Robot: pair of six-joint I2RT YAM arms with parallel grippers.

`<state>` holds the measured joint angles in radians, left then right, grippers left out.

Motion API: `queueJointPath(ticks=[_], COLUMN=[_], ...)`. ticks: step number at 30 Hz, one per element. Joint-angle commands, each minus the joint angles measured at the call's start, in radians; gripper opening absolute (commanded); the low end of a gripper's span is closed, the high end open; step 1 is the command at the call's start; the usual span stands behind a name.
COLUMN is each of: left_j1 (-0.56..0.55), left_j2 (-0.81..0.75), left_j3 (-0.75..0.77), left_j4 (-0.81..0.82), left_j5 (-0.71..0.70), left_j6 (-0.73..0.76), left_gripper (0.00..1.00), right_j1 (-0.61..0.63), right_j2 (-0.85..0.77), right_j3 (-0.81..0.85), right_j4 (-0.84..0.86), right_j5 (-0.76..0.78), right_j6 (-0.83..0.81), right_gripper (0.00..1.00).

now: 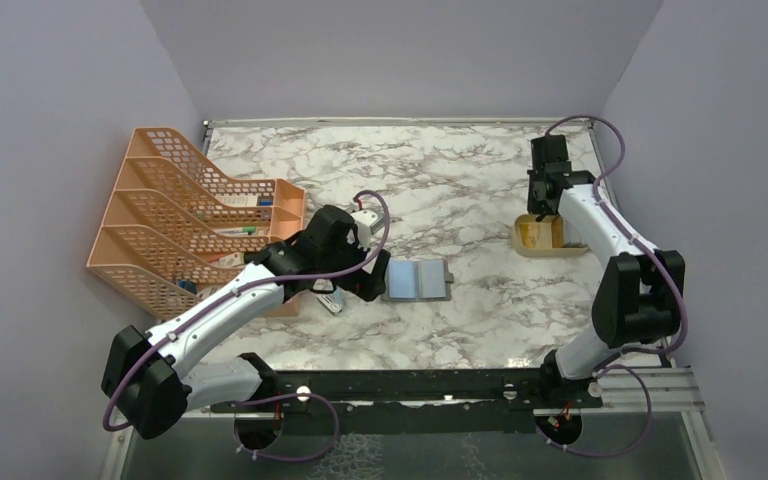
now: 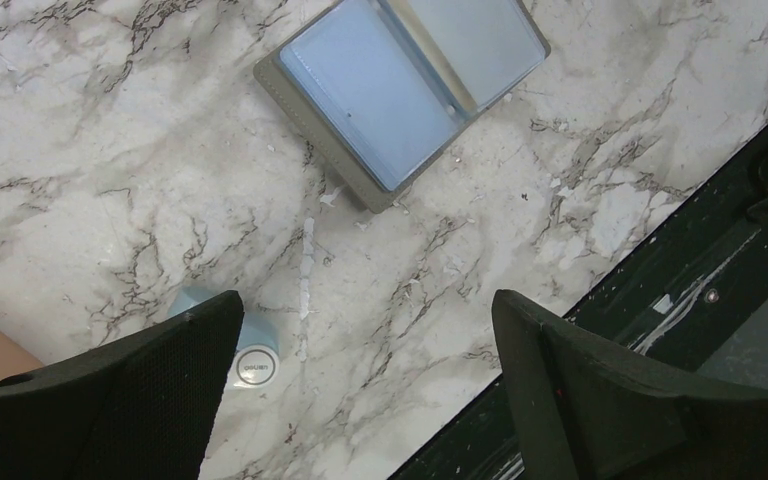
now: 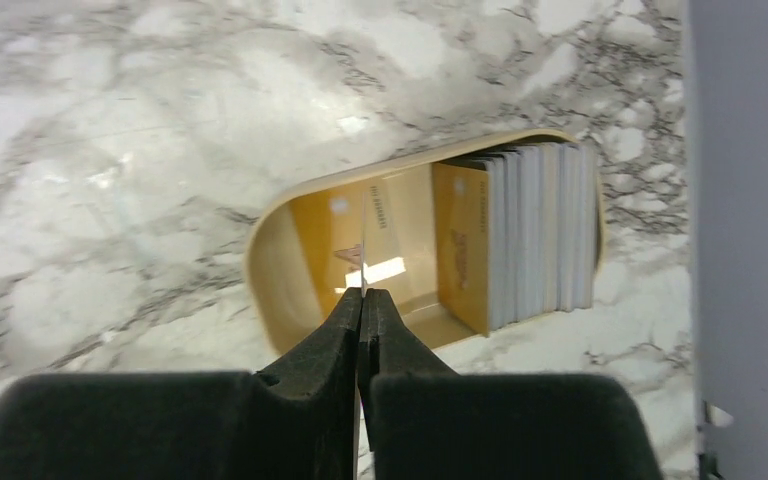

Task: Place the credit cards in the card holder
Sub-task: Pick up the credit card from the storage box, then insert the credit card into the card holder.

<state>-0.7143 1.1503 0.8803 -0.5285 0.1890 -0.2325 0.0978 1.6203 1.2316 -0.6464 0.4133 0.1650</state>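
The right gripper is clenched on one credit card, pinching it by one edge. The card shows edge-on, a thin pale line past the fingertips. Just beyond it, the tan tray holds the other credit cards, tan-gold faced with white edges, stacked on edge at its right end. Their print is too small to read. The left gripper hangs released, jaws wide, touching nothing. The card holder lies open ahead of it, light blue inside and grey-rimmed.
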Motion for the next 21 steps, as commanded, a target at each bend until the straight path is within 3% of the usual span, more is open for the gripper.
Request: queueJointPath(ticks=[1,7,12,14,17,21], left_j1=[0.006,0.007,0.014,0.023,0.048,0.057], left_j2=[0.010,0.041,0.071,0.092,0.113,0.088], left_j3=[-0.006,0.015,0.045,0.051,0.043,0.006], left_j4=[-0.007,-0.002,0.003,0.008,0.037,0.110], left_j5=[-0.023,-0.016,-0.047,-0.033,0.019,0.021], left_j6=[0.005,-0.028,-0.069,-0.090,-0.150,-0.235], left_gripper=[0.95,0.79,0.67,0.56,0.29,0.07], right_j1=[-0.003,-0.003,-0.003,-0.003,-0.002,0.015], right_j2=[-0.086,-0.207,-0.270,-0.298,-0.335,-0.357], right_j3=[0.030,0.004,-0.035,-0.073,-0.159,-0.244], right_j4=[-0.038,0.031,0.080,0.116,0.203,0.268], right_j5=[-0.186,-0.536,-0.723,-0.808,-0.955,-1.044], right_j6=[0.074,0.172,0.236,0.266,0.328,0.405], right_gripper=[0.01,0.01,0.01,0.01,0.01,0.01])
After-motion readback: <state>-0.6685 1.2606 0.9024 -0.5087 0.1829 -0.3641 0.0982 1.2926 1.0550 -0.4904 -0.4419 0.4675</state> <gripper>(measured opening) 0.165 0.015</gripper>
